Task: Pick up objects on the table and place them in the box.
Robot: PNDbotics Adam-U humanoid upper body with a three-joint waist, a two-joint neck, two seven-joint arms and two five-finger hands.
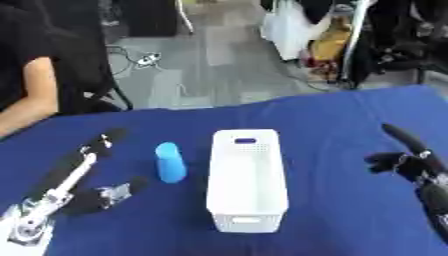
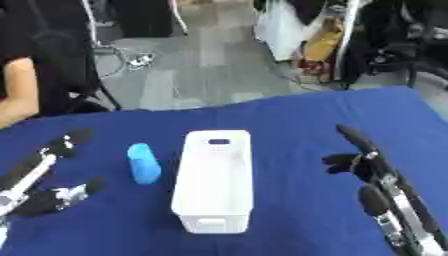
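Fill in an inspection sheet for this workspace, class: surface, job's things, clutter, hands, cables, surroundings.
Surface: table under a blue cloth.
Job's things: white box at centre, looks empty; blue cylinder standing left of it, apart from it.
Clutter: nothing seen.
Hands: left hand open, raised left of the cylinder, holding nothing; right hand open, right of the box, holding nothing.
Cables: cable with plug on the floor beyond the table.
Surroundings: grey floor, white bag, chair.
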